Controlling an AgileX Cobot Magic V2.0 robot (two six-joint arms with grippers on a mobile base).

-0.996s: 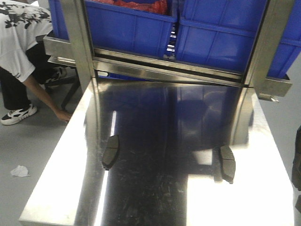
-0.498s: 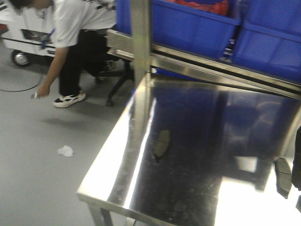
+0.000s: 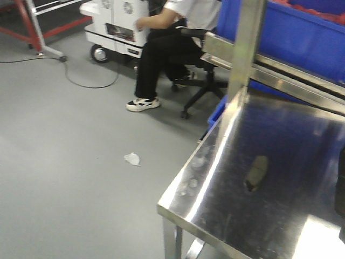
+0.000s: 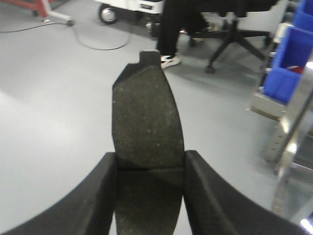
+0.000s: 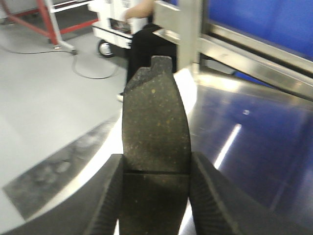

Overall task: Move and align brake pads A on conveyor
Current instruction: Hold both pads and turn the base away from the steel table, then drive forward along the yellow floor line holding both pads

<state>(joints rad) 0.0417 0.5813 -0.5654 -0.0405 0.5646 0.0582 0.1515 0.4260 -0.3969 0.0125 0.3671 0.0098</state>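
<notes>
In the left wrist view my left gripper (image 4: 150, 156) is shut on a dark grainy brake pad (image 4: 146, 112), clamped at its centre groove and held over the grey floor. My right gripper (image 5: 156, 159) is shut the same way on a second brake pad (image 5: 154, 122), held above the left edge of the shiny steel table (image 5: 254, 142). A third brake pad (image 3: 256, 172) lies flat on that steel table (image 3: 215, 216) in the front view. Neither gripper shows in the front view. The conveyor is out of view.
A person (image 3: 161, 54) sits on a wheeled chair beside a white cart (image 3: 116, 24) past the table's far left corner. A red metal frame (image 3: 24, 21) and a cable (image 3: 81, 81) are on the floor at the left. Blue bins (image 3: 291, 38) stand behind the table.
The front view has swung left, so the steel table slid to the right and more floor shows. A second pad on the table passed out of frame. The person straightened and sat by the cart.
</notes>
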